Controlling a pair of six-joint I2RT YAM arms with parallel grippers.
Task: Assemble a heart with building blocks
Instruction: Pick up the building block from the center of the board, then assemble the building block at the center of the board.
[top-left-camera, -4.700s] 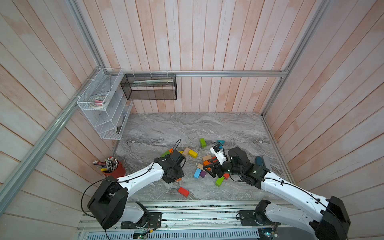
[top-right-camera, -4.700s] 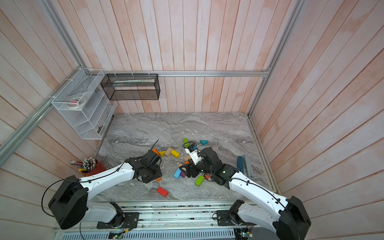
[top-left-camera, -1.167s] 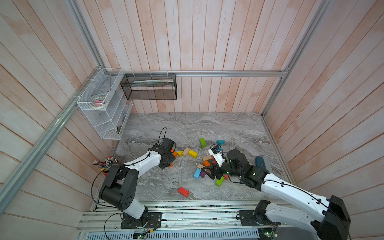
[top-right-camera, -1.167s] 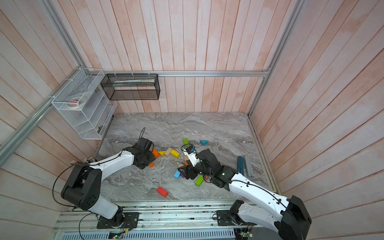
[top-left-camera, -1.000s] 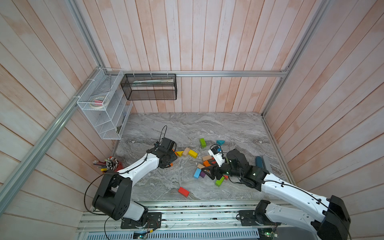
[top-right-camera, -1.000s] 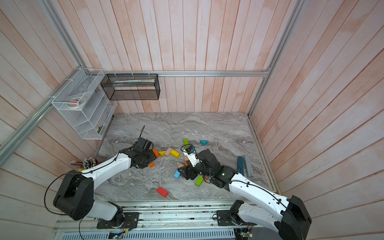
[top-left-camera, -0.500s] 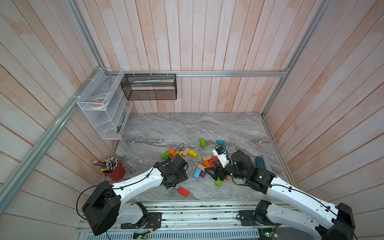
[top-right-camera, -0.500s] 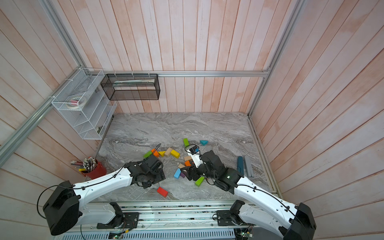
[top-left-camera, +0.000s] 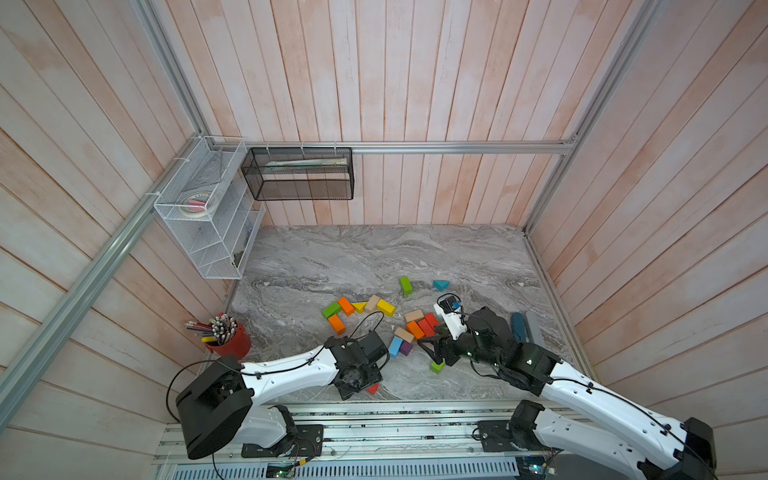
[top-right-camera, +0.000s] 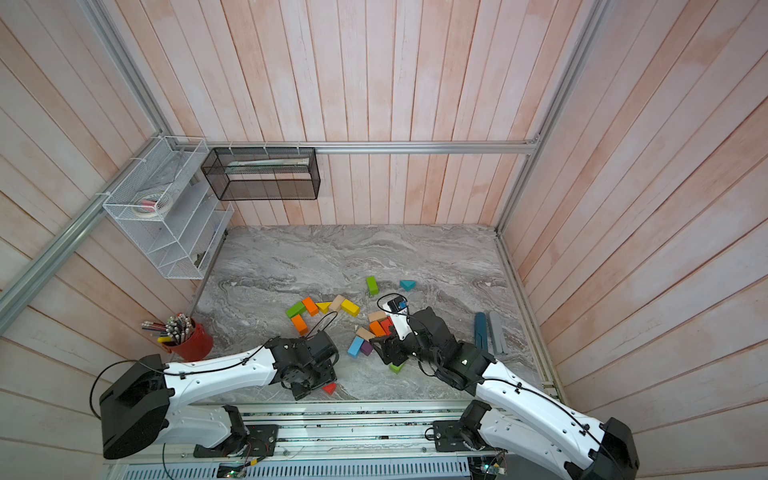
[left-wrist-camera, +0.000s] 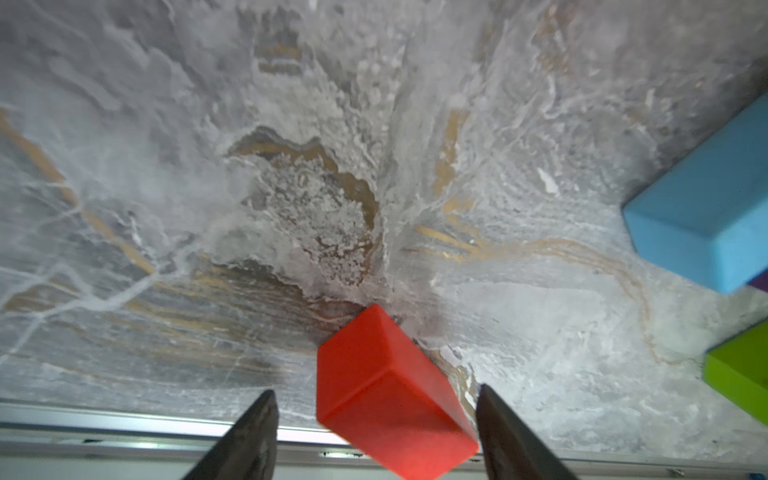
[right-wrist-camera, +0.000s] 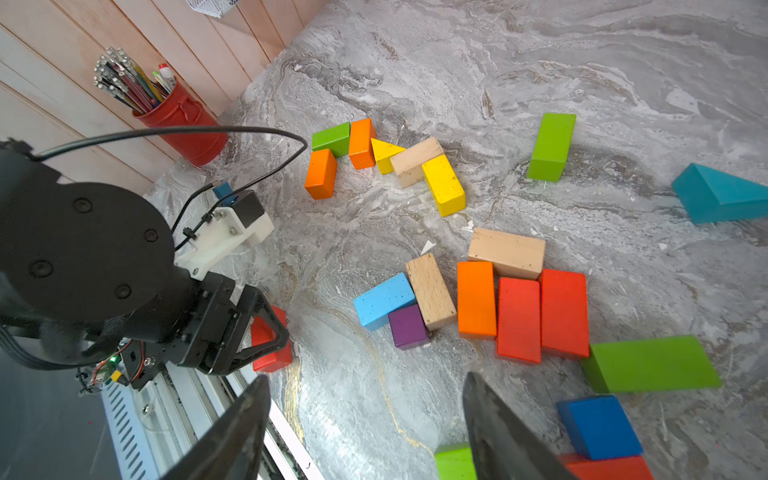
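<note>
Red cup (top-left-camera: 232, 347) of pencils is sitting at the left edge of the desk (top-left-camera: 332, 257). Left arm (top-left-camera: 291, 370) is reaching low along the front. The left hand (left-wrist-camera: 376, 392) is pointing down at the desk by the front rail, fingers apart, straddling the red brick (left-wrist-camera: 374, 374) and not clamping it. There is a gap on one side; the other finger is just beside or touching, can't tell which. In both top views the arm is hiding most of the red brick (top-left-camera: 372, 389), only a corner showing. The other building blocks (top-left-camera: 409, 328) are lying mid-desk. An arc of green, orange, yellow and tan pieces (top-left-camera: 357, 307) is on the left. A packed cluster of tan, orange, red, blue and purple (right-wrist-camera: 478, 299) is right of it. A lone green brick (top-left-camera: 405, 285) and a teal wedge (top-left-camera: 441, 284) are lying farther back. Right arm (top-left-camera: 582, 399) is coming in from the front right. The right hand (right-wrist-camera: 365, 390) is hovering at the cluster's near side, fingers wide apart, nothing between them. In the right wrist view one finger is covering part of a small green block (right-wrist-camera: 453, 463). A blue block (right-wrist-camera: 598, 428) is beside it, and a red piece is cut off at the frame edge. At far right two long bars (top-left-camera: 525, 328), dark blue and grey, are lying side by side, too small to identify.
</note>
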